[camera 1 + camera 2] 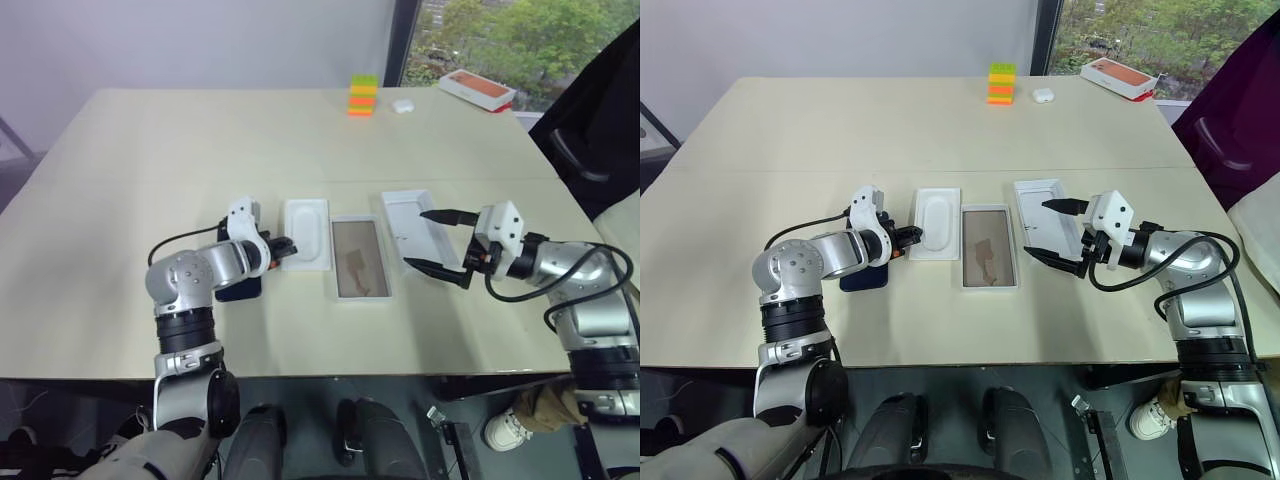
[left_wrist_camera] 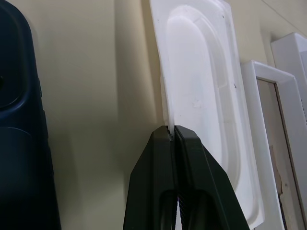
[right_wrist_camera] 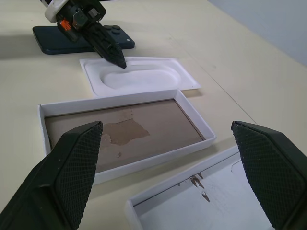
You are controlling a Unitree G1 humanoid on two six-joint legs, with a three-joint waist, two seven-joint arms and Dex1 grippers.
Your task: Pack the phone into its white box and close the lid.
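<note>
The dark navy phone [image 1: 862, 278] lies flat on the table, partly under my left forearm. To its right lies a thin white insert [image 1: 306, 232] with an oval recess, and my left gripper [image 2: 171, 130] is shut on that insert's near long edge. Right of the insert sits the white box [image 1: 358, 297] with its tan floor showing and nothing in it. The lid [image 1: 410, 215] lies white side up just right of the box. My right gripper [image 1: 416, 239] hangs open over the lid's near end, holding nothing.
At the table's far edge stand a stack of coloured blocks [image 1: 363, 95], a small white case [image 1: 403, 104] and an orange-topped white box [image 1: 478, 88]. A dark chair [image 1: 600, 120] stands off the table's right side.
</note>
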